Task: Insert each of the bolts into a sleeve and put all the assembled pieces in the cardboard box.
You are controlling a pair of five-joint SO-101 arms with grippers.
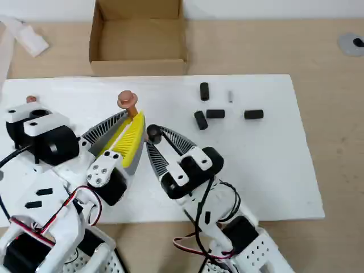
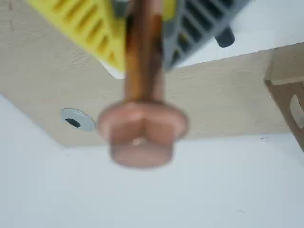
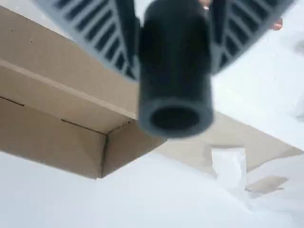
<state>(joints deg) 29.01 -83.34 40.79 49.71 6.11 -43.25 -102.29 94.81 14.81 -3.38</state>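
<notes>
A copper bolt [image 1: 127, 101] is held pinched in the left jaws, head outward, over the white board [image 1: 273, 170] and just short of the cardboard box [image 1: 139, 67]. A black sleeve [image 1: 153, 133] is clamped between the right jaws, close beside the left jaws' tips; its bore is seen open in the right wrist view. Four loose sleeves [image 1: 215, 114] are noted lying on the board, well apart from both arms. A second copper piece [image 1: 31, 99] is recorded near the board's left corner in the high view. The box stands on the desk [image 1: 330, 114], touching the board's far edge.
</notes>
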